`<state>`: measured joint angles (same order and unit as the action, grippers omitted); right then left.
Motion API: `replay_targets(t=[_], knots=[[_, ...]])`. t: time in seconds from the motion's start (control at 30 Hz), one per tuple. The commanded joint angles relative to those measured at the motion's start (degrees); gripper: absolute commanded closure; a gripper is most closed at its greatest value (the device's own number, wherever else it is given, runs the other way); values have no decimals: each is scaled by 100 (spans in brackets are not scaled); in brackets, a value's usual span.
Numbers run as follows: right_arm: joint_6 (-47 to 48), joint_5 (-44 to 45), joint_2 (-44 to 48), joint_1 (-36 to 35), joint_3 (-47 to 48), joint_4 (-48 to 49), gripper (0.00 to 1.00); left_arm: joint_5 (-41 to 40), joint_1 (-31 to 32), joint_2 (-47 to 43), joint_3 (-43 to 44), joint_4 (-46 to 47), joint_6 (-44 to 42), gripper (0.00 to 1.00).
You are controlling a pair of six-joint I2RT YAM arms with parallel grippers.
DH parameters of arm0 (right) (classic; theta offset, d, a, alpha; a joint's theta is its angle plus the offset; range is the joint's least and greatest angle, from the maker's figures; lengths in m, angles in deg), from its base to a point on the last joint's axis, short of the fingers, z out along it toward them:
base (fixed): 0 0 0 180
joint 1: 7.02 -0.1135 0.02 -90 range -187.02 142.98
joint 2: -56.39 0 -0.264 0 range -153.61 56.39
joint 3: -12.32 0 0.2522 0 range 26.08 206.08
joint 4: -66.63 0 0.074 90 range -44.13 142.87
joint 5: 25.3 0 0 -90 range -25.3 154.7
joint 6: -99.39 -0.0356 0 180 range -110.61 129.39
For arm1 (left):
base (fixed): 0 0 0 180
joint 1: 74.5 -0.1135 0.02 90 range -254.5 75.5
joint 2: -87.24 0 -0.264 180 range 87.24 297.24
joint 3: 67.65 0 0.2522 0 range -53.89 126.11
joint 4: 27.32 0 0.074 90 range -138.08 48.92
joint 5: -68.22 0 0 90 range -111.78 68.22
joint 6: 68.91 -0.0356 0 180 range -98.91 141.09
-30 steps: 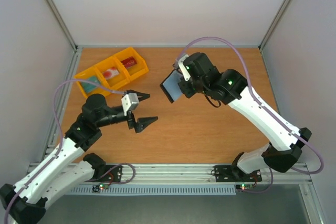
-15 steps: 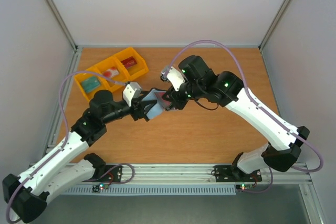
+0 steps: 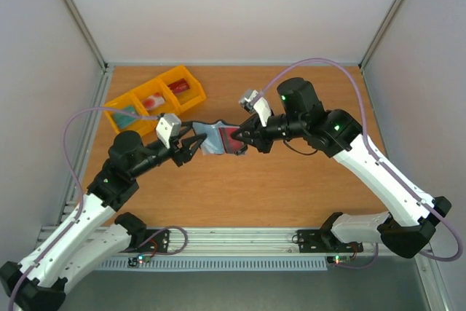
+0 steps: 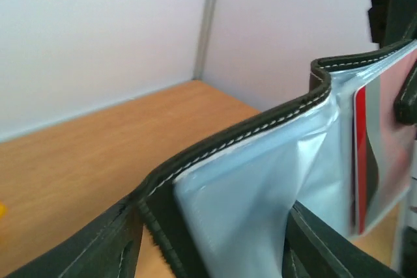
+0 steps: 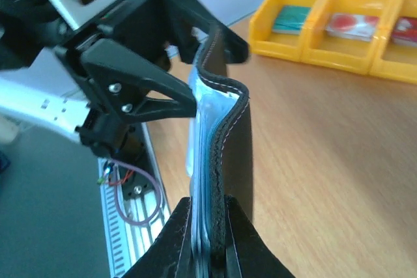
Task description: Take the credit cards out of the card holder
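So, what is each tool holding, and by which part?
Right tool clamps the card holder by one end; left tool straddles its other end, grip unclear.

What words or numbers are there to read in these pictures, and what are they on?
None can be read.
Red card in the wallet: no print shows.
Yellow bins: what lies inside is too blurred to read.

Both arms stretched inward, tips nearly meeting. Right gripper (image 3: 239, 140) pinched on the card holder (image 3: 213, 138), left gripper's (image 3: 191, 143) jaws half-spread around it.
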<state>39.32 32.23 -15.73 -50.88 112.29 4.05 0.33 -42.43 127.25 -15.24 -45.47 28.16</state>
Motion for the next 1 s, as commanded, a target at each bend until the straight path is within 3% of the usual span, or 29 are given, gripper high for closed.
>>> replay_targets(t=[0.0,0.13,0.2,0.33,0.4,0.63,0.7,0.77,0.87,0.97], knots=[[-1283,726,174,551,-135,364,99,-1436,-254,-170,16,-156,-893,39],[-1869,2703,-89,792,-122,164,99,-941,-271,-450,154,-396,-1462,32],[-1973,3407,-201,792,-80,151,99,78,-272,-637,296,-464,-1732,35],[-1985,3623,-253,791,-90,367,99,2569,-238,-729,522,-167,-1495,36],[-2017,3524,-322,786,0,377,99,3120,-33,-491,702,-140,-1014,38],[-2145,3082,-739,506,289,518,99,1545,1253,881,1053,469,132,49],[-2004,2575,-761,442,304,612,99,861,1308,1232,1126,657,543,52],[-1746,1711,-587,443,89,915,99,63,1244,1384,1148,614,669,62],[-1427,280,-395,439,-121,1091,99,-210,969,1321,1026,671,502,70],[-1304,-479,-194,439,-372,1329,99,-312,792,1176,913,487,386,79]])
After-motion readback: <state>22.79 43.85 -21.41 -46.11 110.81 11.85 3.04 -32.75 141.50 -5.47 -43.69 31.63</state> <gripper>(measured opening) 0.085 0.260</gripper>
